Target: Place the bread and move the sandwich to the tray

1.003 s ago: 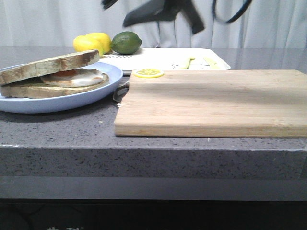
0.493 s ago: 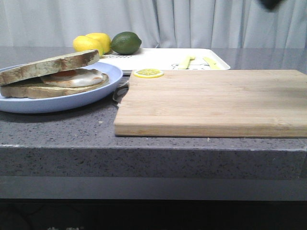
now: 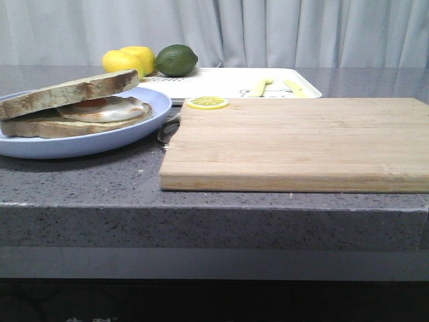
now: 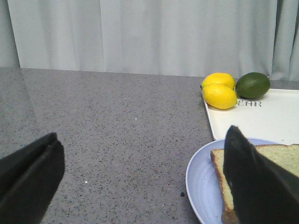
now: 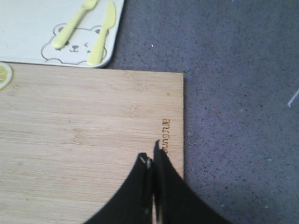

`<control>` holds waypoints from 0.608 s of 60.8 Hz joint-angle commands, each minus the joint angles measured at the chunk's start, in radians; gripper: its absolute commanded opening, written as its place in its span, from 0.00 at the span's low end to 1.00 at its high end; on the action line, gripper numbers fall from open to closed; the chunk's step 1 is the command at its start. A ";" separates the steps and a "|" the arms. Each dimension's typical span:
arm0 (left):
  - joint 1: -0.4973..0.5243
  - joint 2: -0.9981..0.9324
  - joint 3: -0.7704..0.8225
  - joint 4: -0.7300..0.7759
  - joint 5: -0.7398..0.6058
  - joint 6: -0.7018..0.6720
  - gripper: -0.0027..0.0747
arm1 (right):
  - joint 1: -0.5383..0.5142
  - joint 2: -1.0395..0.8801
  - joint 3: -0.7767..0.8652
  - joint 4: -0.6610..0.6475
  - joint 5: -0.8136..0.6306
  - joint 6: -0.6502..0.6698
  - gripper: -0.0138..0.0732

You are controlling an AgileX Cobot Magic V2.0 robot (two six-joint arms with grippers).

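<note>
The sandwich [image 3: 80, 111] lies on a round light-blue plate [image 3: 144, 127] at the table's left. Its fried egg [image 3: 107, 107] sits on a lower slice, and the plain bread [image 3: 74, 90] rests tilted on top. The white tray [image 3: 228, 82] lies behind the wooden board. My left gripper [image 4: 140, 182] is open and empty, low over the table just left of the plate [image 4: 201, 179] and the bread [image 4: 280, 156]. My right gripper [image 5: 152, 161] is shut and empty above the board's right edge. Neither gripper shows in the front view.
A wooden cutting board [image 3: 301, 141] fills the middle and right, with a lemon slice [image 3: 207, 102] at its far left corner. Two lemons [image 3: 127, 60] and a lime [image 3: 176, 59] lie at the tray's left end. A yellow-green fork [image 5: 74, 23] and knife [image 5: 103, 32] lie on the tray [image 5: 28, 28].
The dark arm seen at the top of the front view one second ago has moved up and right, out of that view. The sandwich and plate have not moved.
</note>
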 commanded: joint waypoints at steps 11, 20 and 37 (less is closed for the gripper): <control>-0.006 0.006 -0.037 0.000 -0.080 -0.003 0.90 | 0.000 -0.314 0.330 0.088 -0.376 0.003 0.09; -0.006 0.006 -0.037 0.000 -0.080 -0.003 0.90 | 0.000 -0.447 0.471 0.104 -0.475 0.003 0.09; -0.006 0.123 -0.152 -0.084 0.080 -0.003 0.90 | 0.000 -0.478 0.531 0.104 -0.559 0.003 0.09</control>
